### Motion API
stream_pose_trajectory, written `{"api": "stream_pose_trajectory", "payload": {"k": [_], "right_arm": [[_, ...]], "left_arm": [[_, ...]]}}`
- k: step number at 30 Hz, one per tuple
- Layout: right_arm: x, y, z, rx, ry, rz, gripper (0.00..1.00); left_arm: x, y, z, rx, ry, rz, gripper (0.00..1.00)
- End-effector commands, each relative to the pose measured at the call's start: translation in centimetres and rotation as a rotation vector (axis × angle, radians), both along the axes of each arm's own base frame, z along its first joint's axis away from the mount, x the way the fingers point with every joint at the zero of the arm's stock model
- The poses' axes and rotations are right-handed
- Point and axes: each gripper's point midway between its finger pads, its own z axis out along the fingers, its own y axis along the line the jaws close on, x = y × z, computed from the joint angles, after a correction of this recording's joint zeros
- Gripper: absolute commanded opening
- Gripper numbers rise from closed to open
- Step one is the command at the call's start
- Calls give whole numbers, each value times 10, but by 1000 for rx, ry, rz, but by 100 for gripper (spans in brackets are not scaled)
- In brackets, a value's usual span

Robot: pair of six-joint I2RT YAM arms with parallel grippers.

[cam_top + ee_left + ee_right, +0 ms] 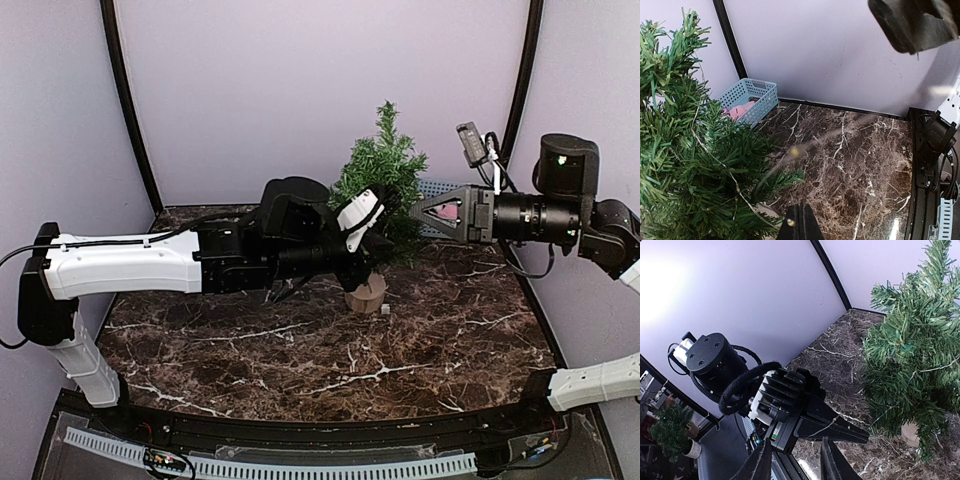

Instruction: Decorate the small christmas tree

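Plainly, the small christmas tree point(385, 170) stands toward 12 o'clock on the table point(300, 360), crowded from both sides. The left end effector point(799, 222) is pressed together at the tree's 8 o'clock, near the stem. A thin wire point(722, 167) trails through the branches toward it, though I cannot tell whether it pinches that wire. The right end effector point(415, 212) sits at the tree's 3 o'clock, fingers partly spread with nothing visible between them. The tree looks light on its wooden base point(367, 293): a tug on the wire or a snag in the needles would likely tip it. With the arms this close, a careless reach could knock them together.
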Motion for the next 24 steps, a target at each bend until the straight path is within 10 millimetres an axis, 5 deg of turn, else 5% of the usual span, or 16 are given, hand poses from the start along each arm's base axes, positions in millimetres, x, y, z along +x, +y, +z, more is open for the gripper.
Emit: {"api": "stream_pose_trajectory", "payload": {"k": [1, 8, 16, 21, 23, 24], "right_arm": [[4, 3, 18, 57, -48, -15, 33], [9, 6, 12, 52, -40, -33, 23], [11, 11, 8, 48, -34, -22, 0], [12, 11, 14, 59, -51, -27, 0], [12, 14, 20, 74, -65, -14, 0], [12, 16, 23, 76, -71, -4, 0]], "left_arm": [[-3, 4, 31, -63, -9, -11, 0], [-4, 3, 32, -67, -9, -17, 0], [-4, 3, 32, -68, -9, -20, 0], [-4, 4, 32, -68, -10, -18, 0], [-5, 7, 33, -75, -8, -12, 5], [-6, 12, 35, -87, -8, -10, 18]]}}
